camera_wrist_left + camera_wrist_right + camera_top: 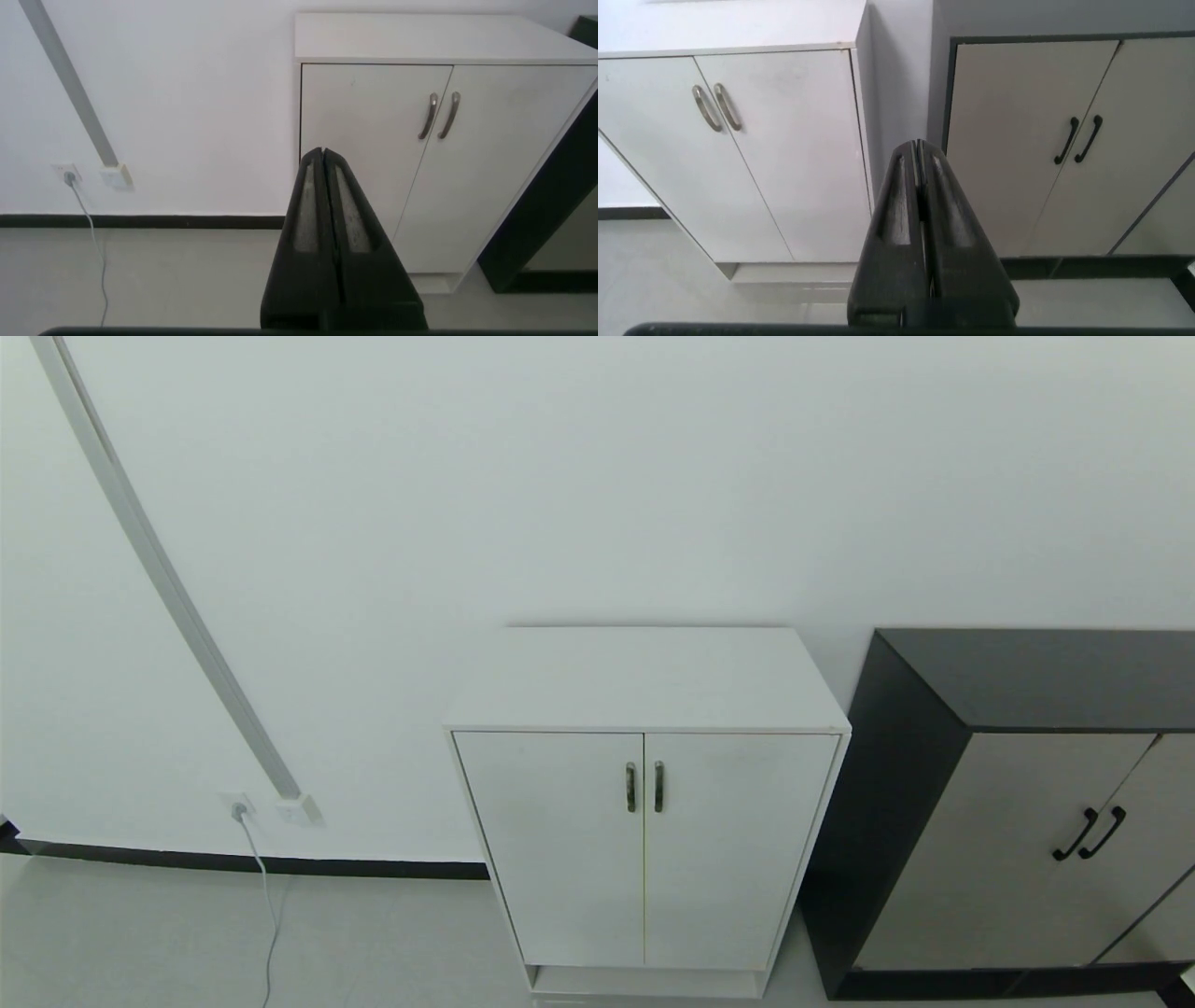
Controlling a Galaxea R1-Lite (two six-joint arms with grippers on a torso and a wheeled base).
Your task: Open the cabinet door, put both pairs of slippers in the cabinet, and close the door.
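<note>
The left gripper (323, 154) and right gripper (918, 146), fingers clenched on nothing, sit well short of the closed white cabinet (560, 849) ahead against the wall (467, 523), its upright handles (658, 787) flanking the centre seam, probably slightly nearer the right arm.

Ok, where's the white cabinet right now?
In the head view the white cabinet stands low and centre against the wall, doors shut, with the black cabinet close on its right and a socket farther to its left.
</note>
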